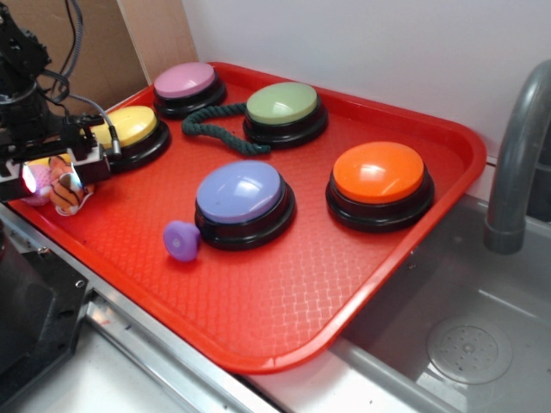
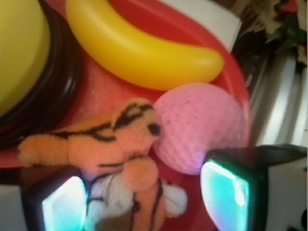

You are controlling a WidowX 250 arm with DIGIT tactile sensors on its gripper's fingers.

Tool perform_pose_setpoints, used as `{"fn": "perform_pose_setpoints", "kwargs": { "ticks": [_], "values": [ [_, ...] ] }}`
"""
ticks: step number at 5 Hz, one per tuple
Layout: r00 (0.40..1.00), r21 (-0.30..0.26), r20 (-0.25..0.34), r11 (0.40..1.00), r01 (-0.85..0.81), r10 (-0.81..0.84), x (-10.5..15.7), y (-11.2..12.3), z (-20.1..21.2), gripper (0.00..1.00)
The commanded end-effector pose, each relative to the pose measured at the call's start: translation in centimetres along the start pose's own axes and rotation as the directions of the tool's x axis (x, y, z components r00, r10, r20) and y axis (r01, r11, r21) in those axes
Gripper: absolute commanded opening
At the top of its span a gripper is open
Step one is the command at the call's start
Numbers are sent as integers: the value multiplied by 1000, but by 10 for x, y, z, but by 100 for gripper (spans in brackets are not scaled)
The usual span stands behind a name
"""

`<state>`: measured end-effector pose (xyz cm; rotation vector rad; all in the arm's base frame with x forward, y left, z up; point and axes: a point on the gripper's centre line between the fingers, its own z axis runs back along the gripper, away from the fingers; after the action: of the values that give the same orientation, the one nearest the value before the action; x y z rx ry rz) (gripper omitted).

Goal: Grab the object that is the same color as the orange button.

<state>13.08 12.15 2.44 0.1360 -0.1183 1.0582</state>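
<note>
The small plush tiger (image 2: 115, 139), orange with black stripes and white patches, lies on the red tray (image 1: 284, 284) at its far left edge, also in the exterior view (image 1: 69, 194). My gripper (image 2: 149, 202) is open and low over it. The tiger's body lies between the two lit pads (image 2: 62, 204); the left pad is close to it and the right pad stands apart. In the exterior view the gripper (image 1: 53, 176) hangs over the tray's left edge. The orange button (image 1: 380, 172) sits on its black base at the tray's right.
A pink textured ball (image 2: 199, 130) touches the tiger's head and a yellow banana toy (image 2: 144, 53) lies behind. The yellow button (image 1: 129, 127) is close by. Purple (image 1: 241, 191), green (image 1: 282, 103) and pink (image 1: 184, 80) buttons, a dark rope (image 1: 215, 131), a purple knob (image 1: 182, 240). Faucet (image 1: 516, 155) at right.
</note>
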Motion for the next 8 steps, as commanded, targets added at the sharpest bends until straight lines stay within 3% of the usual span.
{"fn": "perform_pose_setpoints", "kwargs": {
  "ticks": [1,2,4,6,7,8],
  "values": [
    [1000,-96,-28,995,5,-8,-3,-3,-11,100],
    [1000,-88,-14,996,16,-17,-7,-8,-8,0],
    [998,-128,37,990,63,-59,-11,-16,15,0],
    [974,-155,84,963,220,-209,-13,-30,49,0],
    [919,-148,69,907,394,-388,-15,-45,74,0],
    [790,-147,10,781,608,-613,-23,-66,102,0]
  ]
}}
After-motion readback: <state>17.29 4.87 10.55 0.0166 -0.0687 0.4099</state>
